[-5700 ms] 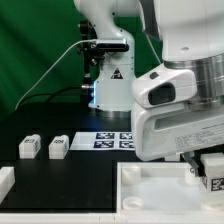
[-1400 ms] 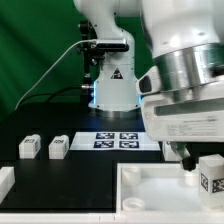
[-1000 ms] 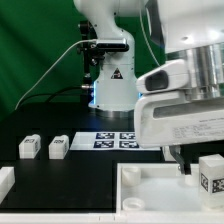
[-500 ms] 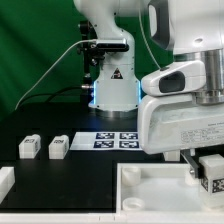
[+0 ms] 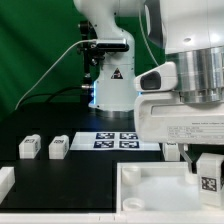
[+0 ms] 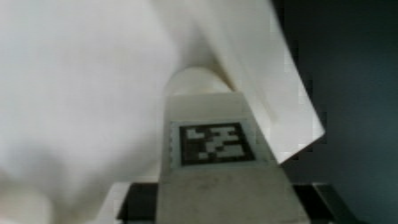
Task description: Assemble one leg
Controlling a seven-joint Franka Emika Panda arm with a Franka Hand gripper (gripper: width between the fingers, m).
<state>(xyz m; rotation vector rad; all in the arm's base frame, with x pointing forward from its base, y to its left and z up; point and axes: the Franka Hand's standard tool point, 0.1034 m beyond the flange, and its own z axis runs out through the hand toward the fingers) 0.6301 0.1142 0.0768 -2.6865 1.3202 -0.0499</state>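
My gripper (image 5: 205, 160) is at the exterior view's right, over the large white tray-like part (image 5: 150, 190), and is shut on a leg (image 5: 209, 175), a small white block with a black-and-white marker on its face. In the wrist view the same leg (image 6: 217, 150) stands between my two dark fingers (image 6: 139, 198), reaching out over the white tray part (image 6: 89, 90). Two more legs (image 5: 29, 147) (image 5: 58, 147) lie on the black table at the exterior view's left.
The marker board (image 5: 113, 140) lies flat at the middle in front of the arm's base (image 5: 110, 85). A white part (image 5: 5, 180) sits at the lower left edge. The arm's big white body (image 5: 185, 90) fills the upper right.
The held leg stays at the lower right over the tray part, shifting only slightly. The arm's upper links have swung a little; the two legs at the left have not moved.
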